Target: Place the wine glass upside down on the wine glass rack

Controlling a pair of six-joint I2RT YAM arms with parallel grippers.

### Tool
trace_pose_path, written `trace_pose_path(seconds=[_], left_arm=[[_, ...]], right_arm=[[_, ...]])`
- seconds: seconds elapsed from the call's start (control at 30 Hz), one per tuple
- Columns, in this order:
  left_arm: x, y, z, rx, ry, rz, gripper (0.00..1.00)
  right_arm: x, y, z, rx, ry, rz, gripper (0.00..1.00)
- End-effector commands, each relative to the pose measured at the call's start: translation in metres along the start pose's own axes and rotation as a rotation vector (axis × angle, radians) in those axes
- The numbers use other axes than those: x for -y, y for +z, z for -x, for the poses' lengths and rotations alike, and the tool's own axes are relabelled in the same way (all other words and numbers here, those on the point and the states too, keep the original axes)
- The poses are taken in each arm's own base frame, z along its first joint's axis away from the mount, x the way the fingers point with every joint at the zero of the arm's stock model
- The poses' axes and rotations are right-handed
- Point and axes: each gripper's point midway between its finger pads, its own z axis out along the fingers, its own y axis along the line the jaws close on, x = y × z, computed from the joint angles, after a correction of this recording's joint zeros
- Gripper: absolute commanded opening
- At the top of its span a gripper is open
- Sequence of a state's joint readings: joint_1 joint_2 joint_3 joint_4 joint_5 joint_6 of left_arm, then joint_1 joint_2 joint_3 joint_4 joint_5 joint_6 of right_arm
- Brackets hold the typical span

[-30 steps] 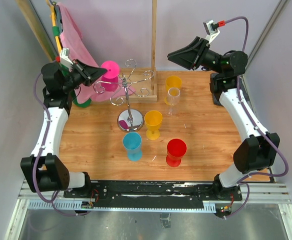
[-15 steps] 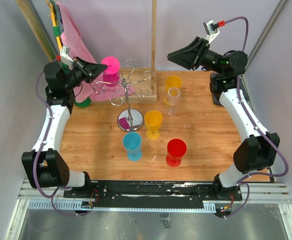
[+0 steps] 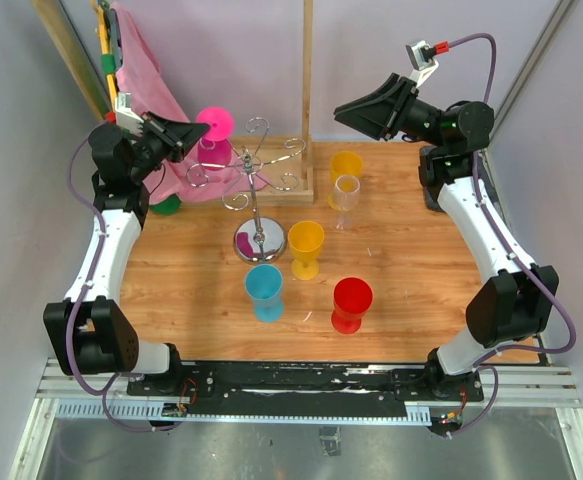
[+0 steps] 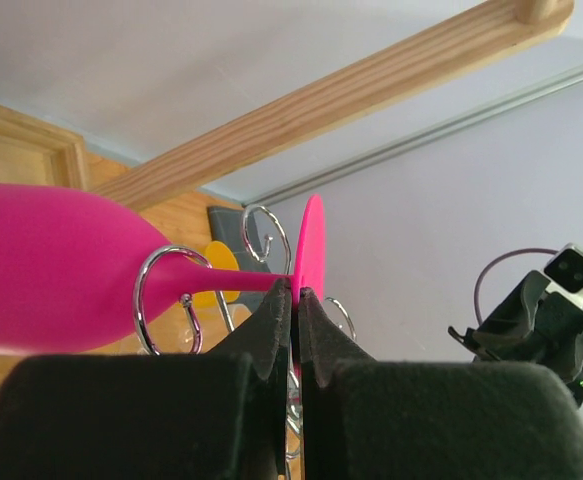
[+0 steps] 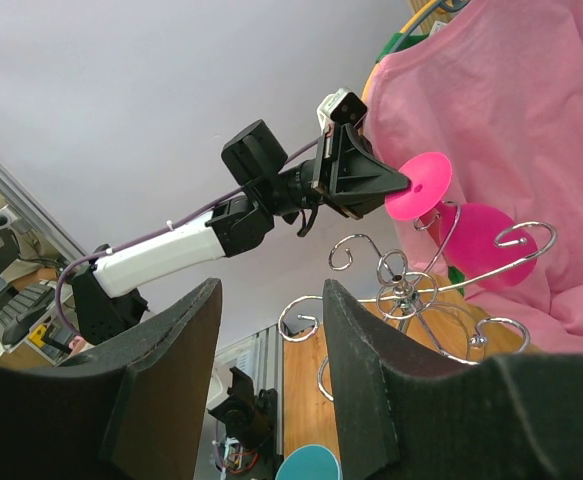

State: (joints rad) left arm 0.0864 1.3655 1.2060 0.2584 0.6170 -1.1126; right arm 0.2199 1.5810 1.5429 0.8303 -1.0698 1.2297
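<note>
The red cup (image 3: 352, 300) stands nearest. Behind it stands the wine glass rack (image 3: 260, 241). The left gripper (image 4: 293, 295) pinches the pink wine glass (image 4: 51, 265) by its foot, bowl down, stem at 1 rack curl. The right gripper (image 5: 269, 300) hangs part open.

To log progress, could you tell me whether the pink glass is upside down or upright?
Upside down: the pink glass has its foot on top, pinched in the left pincer, bowl hanging below.

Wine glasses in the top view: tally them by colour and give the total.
Pink glass: 1
Yellow glasses: 2
Clear glass: 1
Blue glass: 1
Red glass: 1
Total: 6
</note>
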Motion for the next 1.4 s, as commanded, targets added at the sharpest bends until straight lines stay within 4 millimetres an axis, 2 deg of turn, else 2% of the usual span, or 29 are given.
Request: trace_pose_path(seconds=[0.0,0.47,0.93,1.23,1.37], left_arm=[[0.004,0.0,0.013,0.068,0.026,0.004,0.0],[-0.016,-0.01,0.007,0.086,0.03,0.064,0.0],[-0.016,-0.022,-0.002,0.07,0.018,0.065,0.0],[-0.033,-0.025,-0.009,0.053,0.009,0.117,0.0],[-0.04,-0.025,-0.012,0.046,0.011,0.134,0.04]], right_arm=[[-0.009,-0.002,0.002,0.003,-0.039,0.013,0.47],[-0.008,-0.001,0.0,-0.002,-0.035,0.015,0.47],[-0.008,-0.001,-0.001,0.0,-0.034,0.016,0.47],[-0.01,0.0,-0.001,-0.001,-0.034,0.019,0.47],[-0.01,0.0,-0.001,0.0,-0.032,0.019,0.47]])
